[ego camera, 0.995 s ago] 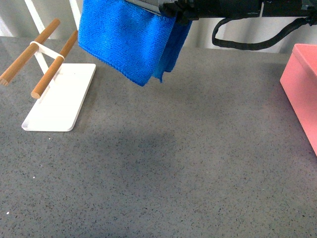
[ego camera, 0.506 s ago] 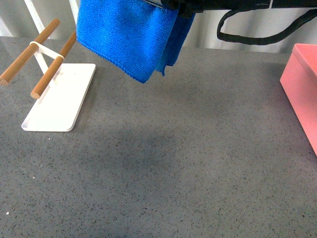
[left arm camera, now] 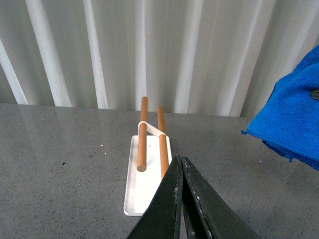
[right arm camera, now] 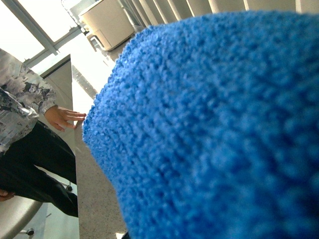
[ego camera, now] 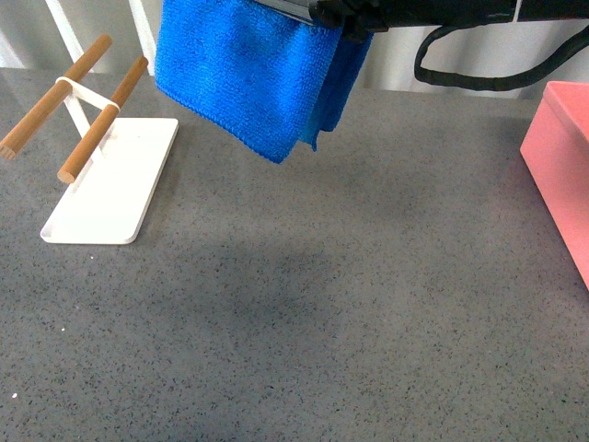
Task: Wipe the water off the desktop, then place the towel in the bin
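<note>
One towel (ego camera: 244, 78) hangs from right gripper (ego camera: 342, 15), lowest corner pointing down.

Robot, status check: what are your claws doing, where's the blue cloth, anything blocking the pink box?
Left claw shut, empty. Right claw shut on the towel, hanging above the desktop. Bin off to the right; nothing seen between.

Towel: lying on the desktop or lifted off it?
Lifted. The towel hangs draped from the right gripper, its lowest corner clear of the desktop.
</note>
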Controlling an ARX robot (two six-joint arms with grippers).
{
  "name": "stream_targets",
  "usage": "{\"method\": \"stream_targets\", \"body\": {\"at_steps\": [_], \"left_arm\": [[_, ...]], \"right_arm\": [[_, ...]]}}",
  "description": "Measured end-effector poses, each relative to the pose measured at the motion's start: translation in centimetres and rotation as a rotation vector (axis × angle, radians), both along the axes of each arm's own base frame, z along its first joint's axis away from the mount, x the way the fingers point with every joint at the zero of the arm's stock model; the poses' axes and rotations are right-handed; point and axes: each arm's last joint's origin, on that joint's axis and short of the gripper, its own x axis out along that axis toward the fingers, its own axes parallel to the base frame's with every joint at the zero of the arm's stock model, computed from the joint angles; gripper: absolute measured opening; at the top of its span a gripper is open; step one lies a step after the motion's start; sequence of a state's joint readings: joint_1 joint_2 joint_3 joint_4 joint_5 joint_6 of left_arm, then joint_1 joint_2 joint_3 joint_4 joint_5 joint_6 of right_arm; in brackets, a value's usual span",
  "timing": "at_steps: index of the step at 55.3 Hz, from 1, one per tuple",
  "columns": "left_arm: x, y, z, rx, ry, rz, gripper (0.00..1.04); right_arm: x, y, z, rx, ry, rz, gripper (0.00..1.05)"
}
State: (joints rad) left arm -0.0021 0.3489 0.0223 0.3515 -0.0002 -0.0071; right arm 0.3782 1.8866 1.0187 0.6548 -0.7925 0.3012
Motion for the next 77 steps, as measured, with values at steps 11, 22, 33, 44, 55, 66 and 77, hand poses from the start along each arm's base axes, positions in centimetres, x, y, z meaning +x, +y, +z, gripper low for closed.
{"method": "stream_targets", "body": {"at_steps": [11, 22, 33, 44, 55, 66, 77], "left_arm": [[-0.4, 0.0, 0.0, 0.000, -0.001, 0.000, 0.04], [-0.8, 0.0, 0.0, 0.000, -0.001, 0.000, 0.04], [-1.1, 0.0, 0.0, 0.000, -0.001, 0.000, 0.04], [-2.2, 0.0, -0.4, 0.000, 0.019, 0.000, 0.04], [-2.3, 0.0, -0.3, 0.000, 0.005, 0.000, 0.04], [-2.3, 0.0, -0.3, 0.000, 0.005, 0.000, 0.24], [-2.3, 0.0, -0.3, 0.000, 0.005, 0.000, 0.60]], "right_arm": [[0.0, 0.0, -0.1, -0.010, 0.008, -0.009, 0.05], [0.0, 0.0, 0.1, -0.002, -0.012, -0.024, 0.05], [-0.1, 0.2, 0.0, -0.007, -0.005, -0.025, 0.05], [-0.1, 0.2, -0.1, -0.010, 0.002, -0.023, 0.05], [-0.1, 0.2, -0.1, -0.010, 0.002, -0.023, 0.05], [-0.1, 0.0, -0.9, -0.073, 0.043, -0.064, 0.05], [-0.2, -0.5, -4.7, -0.353, 0.138, -0.092, 0.05]]}}
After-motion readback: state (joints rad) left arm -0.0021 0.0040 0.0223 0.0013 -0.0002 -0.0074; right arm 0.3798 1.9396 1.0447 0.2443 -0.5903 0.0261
